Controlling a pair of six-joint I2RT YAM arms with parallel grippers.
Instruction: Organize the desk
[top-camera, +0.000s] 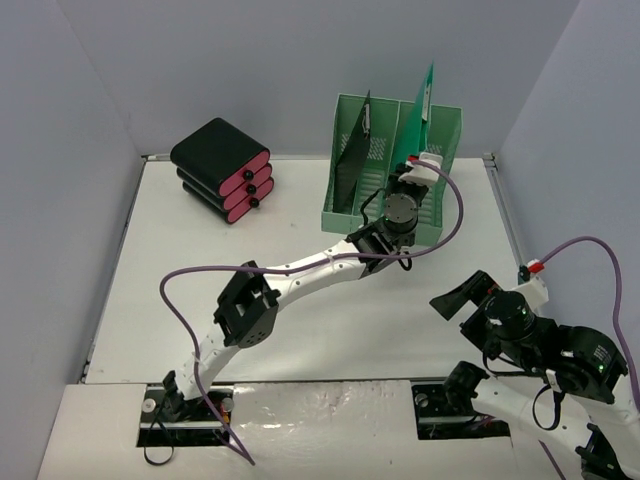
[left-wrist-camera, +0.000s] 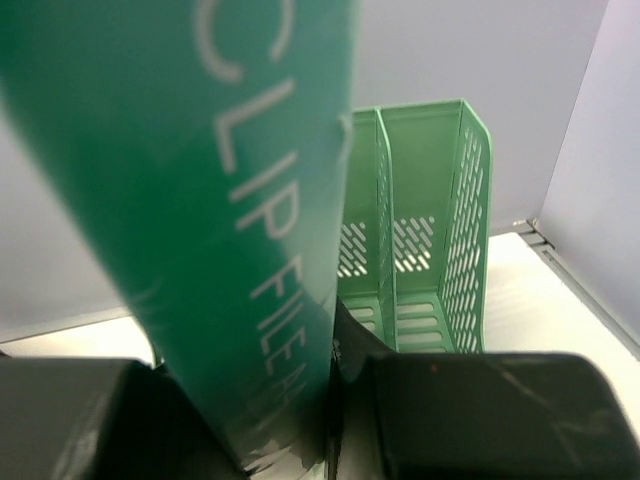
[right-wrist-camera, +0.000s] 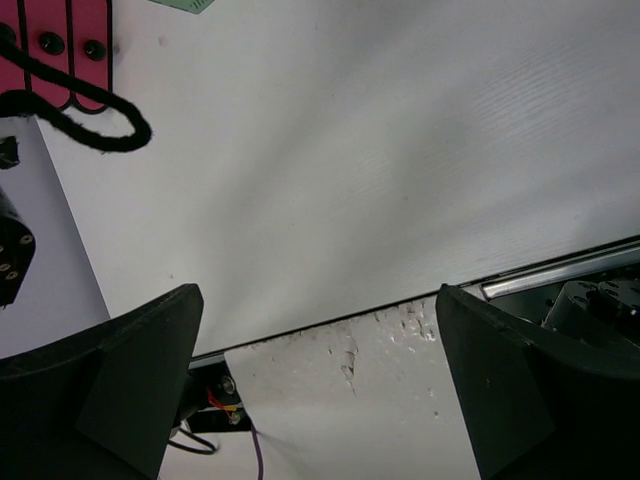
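Note:
The white desk (top-camera: 300, 320) carries a mint-green file rack (top-camera: 445, 180) at the back. My left gripper (top-camera: 412, 172) reaches over the rack's front and is shut on a dark green clip file (top-camera: 426, 100), held upright above a middle compartment. In the left wrist view the clip file (left-wrist-camera: 200, 200) fills the left side, pinched between my fingers (left-wrist-camera: 480, 420), with the rack's (left-wrist-camera: 440, 230) right-hand slots behind. My right gripper (top-camera: 458, 300) is open and empty, high over the desk's near right part. In the right wrist view it (right-wrist-camera: 320, 390) hangs over the desk's front edge (right-wrist-camera: 350, 150).
A black folder (top-camera: 355, 150) stands in the rack's left compartment. A stack of three black cases with pink ends (top-camera: 222, 170) sits at the back left and also shows in the right wrist view (right-wrist-camera: 60, 40). Grey walls close in the back and sides.

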